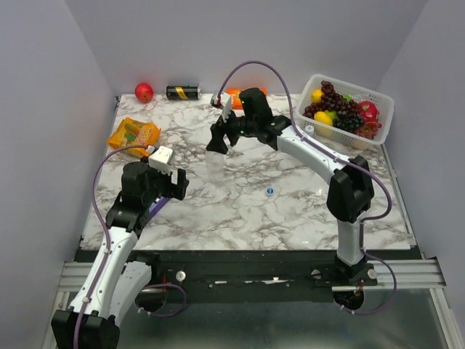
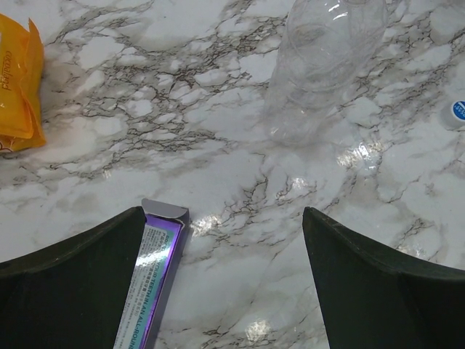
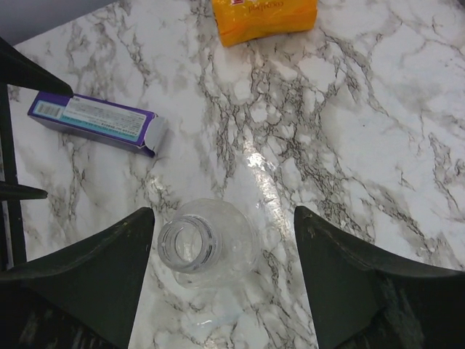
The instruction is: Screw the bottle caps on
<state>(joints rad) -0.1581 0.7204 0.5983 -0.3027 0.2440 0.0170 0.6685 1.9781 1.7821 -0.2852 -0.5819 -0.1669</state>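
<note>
One clear bottle [image 3: 207, 251] stands upright on the marble table with its mouth uncapped. My right gripper [image 3: 224, 214] hangs open above it, its fingers on either side of the neck and not touching it. From above, this bottle [image 1: 216, 163] shows faintly just below the right gripper [image 1: 218, 139]. A bluish cap [image 1: 269, 191] lies alone on the marble, to the right of the bottle. In the left wrist view the bottle [image 2: 327, 43] is ahead and the cap [image 2: 456, 113] sits at the right edge. My left gripper [image 2: 225, 211] is open and holds nothing.
A purple toothpaste box [image 2: 156, 276] lies by the left fingers, and shows as a purple box [image 3: 98, 120] from the right wrist. An orange snack packet [image 1: 134, 136] sits at the left. An apple [image 1: 144, 91], a can [image 1: 183, 92] and a fruit basket [image 1: 383, 109] line the back.
</note>
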